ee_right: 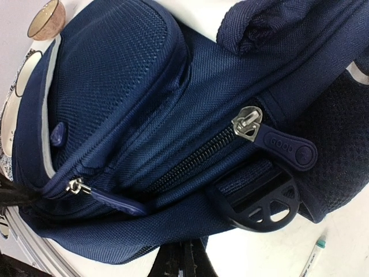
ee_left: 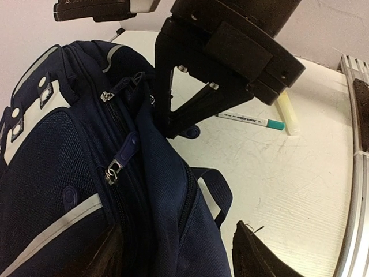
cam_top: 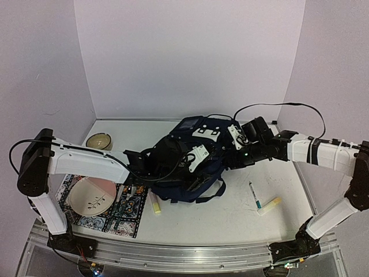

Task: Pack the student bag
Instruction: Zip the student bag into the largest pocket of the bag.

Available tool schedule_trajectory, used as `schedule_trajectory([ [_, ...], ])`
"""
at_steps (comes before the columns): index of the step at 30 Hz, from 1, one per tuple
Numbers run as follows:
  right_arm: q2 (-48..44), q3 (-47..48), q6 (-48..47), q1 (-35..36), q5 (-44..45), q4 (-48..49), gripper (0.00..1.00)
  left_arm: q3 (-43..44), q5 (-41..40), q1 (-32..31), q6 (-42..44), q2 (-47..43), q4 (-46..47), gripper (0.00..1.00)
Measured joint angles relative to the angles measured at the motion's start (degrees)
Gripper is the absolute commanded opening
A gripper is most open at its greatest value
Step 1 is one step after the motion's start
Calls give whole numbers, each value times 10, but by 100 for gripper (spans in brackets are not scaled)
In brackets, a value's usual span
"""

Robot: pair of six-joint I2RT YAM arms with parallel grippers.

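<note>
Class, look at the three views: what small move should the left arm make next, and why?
Probably close the open left gripper on the silver zipper pull just ahead of it. The student bag looks zipped shut, the right gripper is closed at the bag's edge, and the pen and yellow stick lie unpacked on the table.

High rear overview; both wrist views close on student bag (ee_right: 127, 86).

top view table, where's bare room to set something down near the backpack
Bare: the near strip between the yellow stick by the mat and the pen, in front of the student bag; also the far strip between the small bowl and the bag. Crowded: the left, with mat, plate and left arm.
</note>
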Motion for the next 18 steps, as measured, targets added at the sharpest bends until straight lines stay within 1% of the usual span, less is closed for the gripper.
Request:
schedule_trajectory([
  [1, 1, 0, 1, 0, 1, -1, 0, 1, -4, -1, 4, 5, 4, 58],
  [2, 2, 0, 1, 0, 2, -3, 0, 2, -11, -3, 9, 11, 9, 52],
  [8, 3, 2, 1, 3, 10, -10, 0, 10, -45, -8, 36, 49, 18, 3],
  [9, 3, 3, 1, 4, 14, -14, 0, 10, -50, -7, 37, 51, 19, 0],
  [10, 3, 3, 1, 5, 19, -18, 0, 10, -54, -7, 38, 51, 20, 0],
  [15, 3, 13, -3, 7, 62, -39, 0, 10, -68, -8, 46, 48, 23, 0],
  [18, 3, 15, -5, -14, 74, -42, 0, 4, -70, -8, 42, 33, 23, 0],
])
